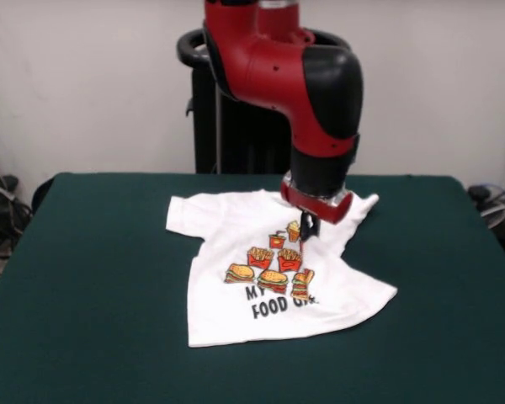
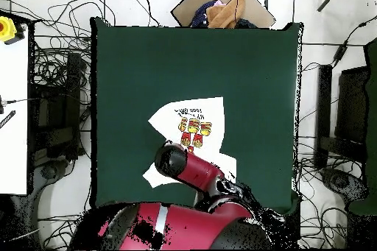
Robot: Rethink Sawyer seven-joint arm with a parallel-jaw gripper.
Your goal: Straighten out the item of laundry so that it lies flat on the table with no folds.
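White T-shirt (image 1: 273, 278) creased beneath pincer (image 1: 308, 227).

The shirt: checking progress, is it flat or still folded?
Still folded: the shirt has a crease covering part of its text, under the hand.

My arm (image 1: 278, 59) is glossy red with rounded black joint caps (small dark screw holes dot the red shell). A red collar rings my wrist above the dark gripper (image 1: 309, 225), and my pedestal (image 1: 236, 118) is black.
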